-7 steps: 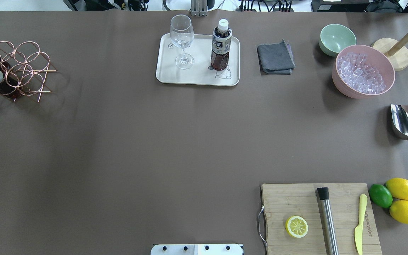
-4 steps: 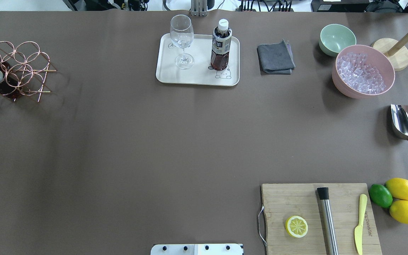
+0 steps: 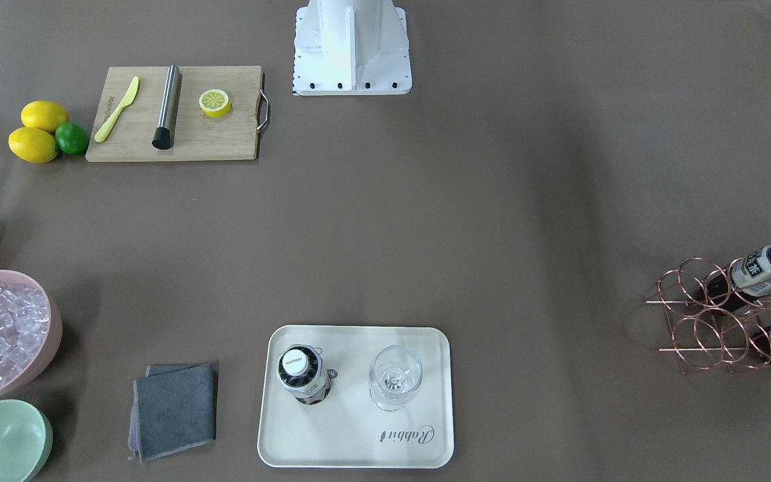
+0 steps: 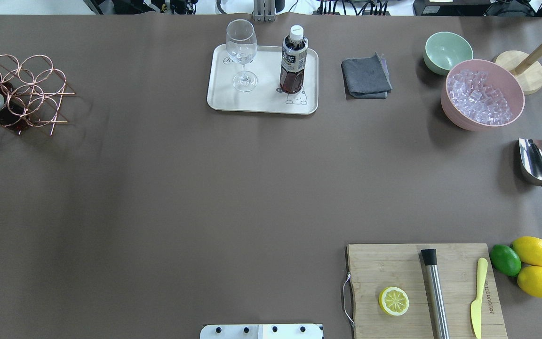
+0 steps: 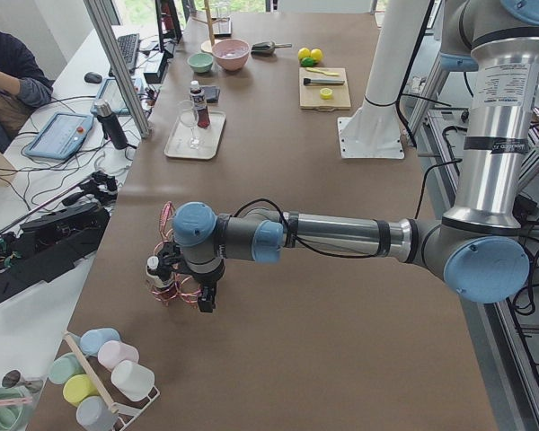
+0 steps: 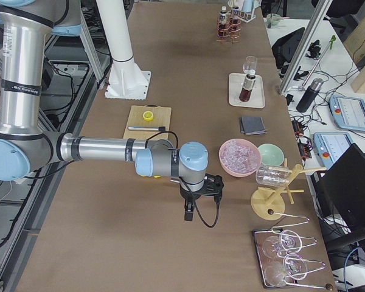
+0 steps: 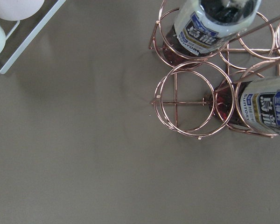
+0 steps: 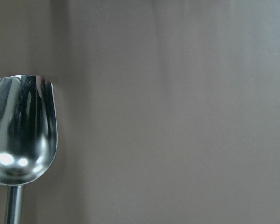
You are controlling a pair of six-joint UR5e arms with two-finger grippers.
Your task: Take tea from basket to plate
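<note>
Exterior left: tea (image 5: 154, 273) in basket (image 5: 167, 215), near left tool (image 5: 183, 287).

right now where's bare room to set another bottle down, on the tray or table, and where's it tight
On the tray, the gap between the wine glass and the tea bottle. The widest bare tabletop lies between the tray, the wire bottle carrier and the cutting board. Crowded: the grey cloth, mint bowl, pink ice bowl and scoop cluster.

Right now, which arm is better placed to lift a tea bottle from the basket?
Left. The left gripper hangs over the basket, its wrist camera looking down on the tea; the right gripper is far off, by the scoop.
</note>
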